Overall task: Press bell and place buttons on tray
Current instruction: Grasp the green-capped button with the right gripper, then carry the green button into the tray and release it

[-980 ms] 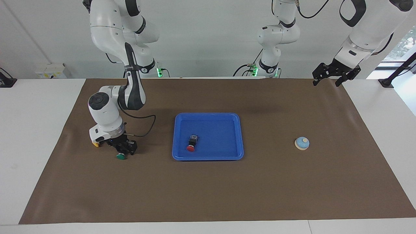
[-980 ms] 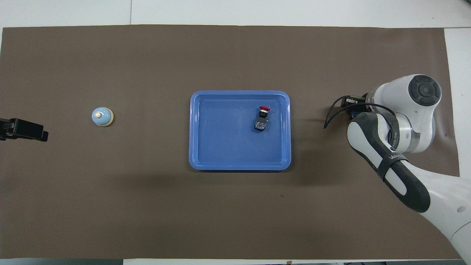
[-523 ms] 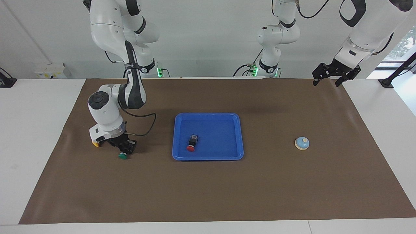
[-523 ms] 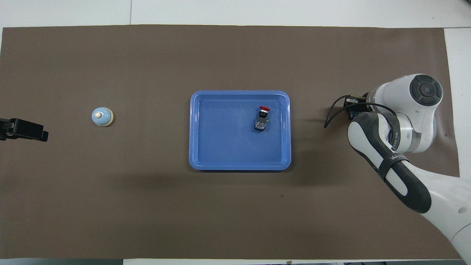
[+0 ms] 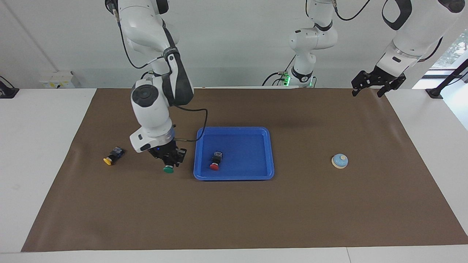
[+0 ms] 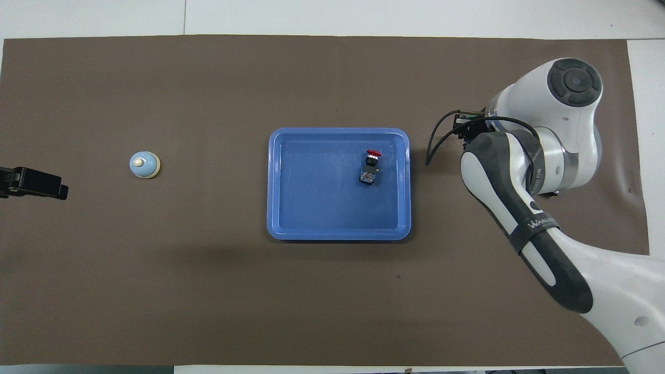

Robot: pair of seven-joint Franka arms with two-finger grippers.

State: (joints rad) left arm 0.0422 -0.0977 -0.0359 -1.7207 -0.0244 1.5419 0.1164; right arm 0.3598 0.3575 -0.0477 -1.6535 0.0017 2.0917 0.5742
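The right gripper [image 5: 169, 163] hangs over the brown mat [image 5: 234, 212] just beside the tray [image 5: 271, 153], at the tray's edge toward the right arm's end of the table, its fingers closed on the green button [image 5: 168, 169], whose round cap points down below the fingertips. Holding it by the blocky body that way looks sensible to me: the body offers flat sides to pinch, and the cap stays free. The carry is held clear of the mat, high enough, I would judge, to pass over the tray's raised rim. Inside the tray the red button [image 5: 215, 162] lies on its side, in the half toward the right arm's end. The yellow button [image 5: 112, 156] lies on the mat near the mat's edge at the right arm's end, not yet collected. The bell [image 5: 339, 161] sits alone on the mat between the tray and the edge at the left arm's end, untouched as far as I can see. The left gripper [image 5: 371, 88] waits with its fingers spread wide and empty, up by the middle of the mat's edge at its own end.
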